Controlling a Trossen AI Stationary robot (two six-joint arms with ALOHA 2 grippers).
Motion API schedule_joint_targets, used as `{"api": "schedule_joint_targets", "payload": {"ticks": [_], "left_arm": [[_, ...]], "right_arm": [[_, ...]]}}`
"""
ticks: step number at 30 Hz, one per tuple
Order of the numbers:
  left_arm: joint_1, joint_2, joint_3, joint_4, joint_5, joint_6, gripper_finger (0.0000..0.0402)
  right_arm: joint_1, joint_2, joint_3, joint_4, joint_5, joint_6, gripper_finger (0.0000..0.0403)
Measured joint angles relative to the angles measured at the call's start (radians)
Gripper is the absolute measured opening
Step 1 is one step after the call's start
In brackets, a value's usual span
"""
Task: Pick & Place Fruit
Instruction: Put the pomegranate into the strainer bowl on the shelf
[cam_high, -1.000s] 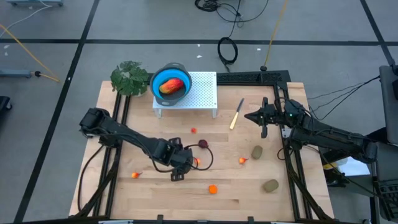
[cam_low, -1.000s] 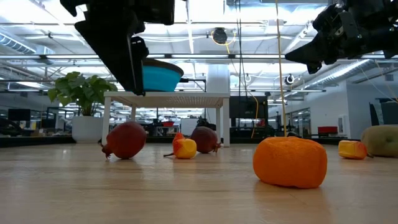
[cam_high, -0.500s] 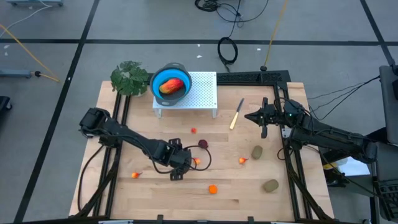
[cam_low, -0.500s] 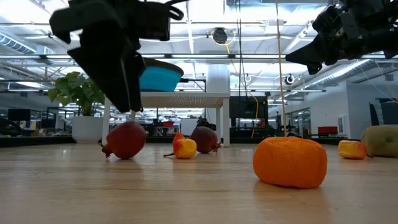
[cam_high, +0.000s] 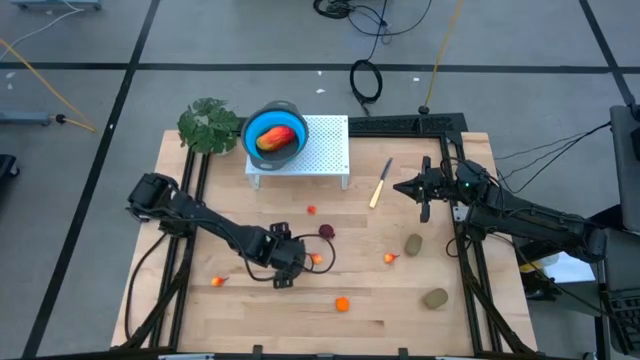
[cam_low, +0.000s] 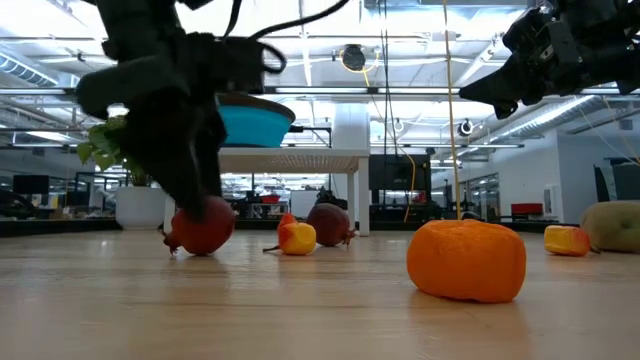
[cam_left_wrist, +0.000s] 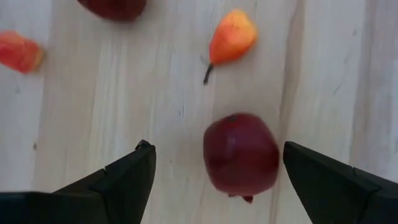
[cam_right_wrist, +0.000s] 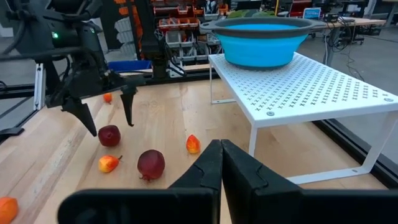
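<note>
Table (cam_high: 180, 310): two dark red balls (cam_left_wrist: 241, 154)

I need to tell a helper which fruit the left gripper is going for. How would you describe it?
Start at the white rack holding the blue bowl. Toward the table's front, the open left gripper straddles a dark red ball. Its small neighbour is an orange-yellow pear.

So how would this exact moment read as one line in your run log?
left gripper open, straddling dark red ball | right gripper shut, parked near knife | bowl holds fruit

Bright even overhead light, soft faint shadows, ceiling-lamp glare in low view, nearby arm motion-blurred
</note>
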Motion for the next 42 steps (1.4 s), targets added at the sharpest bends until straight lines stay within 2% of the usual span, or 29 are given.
{"api": "schedule_joint_targets", "payload": {"ticks": [7,15,24,27,36,39,42], "left_arm": [[0.000,0.009,-0.017,0.038,0.003,0.005,0.0349],[0.000,0.090,-0.015,0.079,0.045,0.002,0.0349],[0.000,0.088,-0.014,0.091,0.045,-0.003,0.0343],[-0.002,0.084,-0.014,0.095,0.027,0.001,0.0314],[0.001,0.082,-0.014,0.095,0.014,0.004,0.0187],[0.008,0.056,-0.014,0.054,0.020,0.023,0.0166],[0.026,0.000,-0.014,0.002,0.021,-0.002,0.0167]], "right_arm": [[0.000,0.000,0.000,-0.001,0.000,-0.002,0.0000],[0.000,0.000,0.000,-0.004,0.000,-0.023,0.0000],[0.000,0.000,0.000,-0.004,0.000,-0.036,0.0000],[0.000,0.000,0.000,-0.004,0.000,-0.036,0.0000],[0.000,0.000,0.000,-0.004,0.000,-0.026,0.0000],[0.000,0.000,0.000,-0.004,0.000,-0.025,0.0000],[0.000,0.000,0.000,-0.003,0.001,-0.025,0.0000]]}}
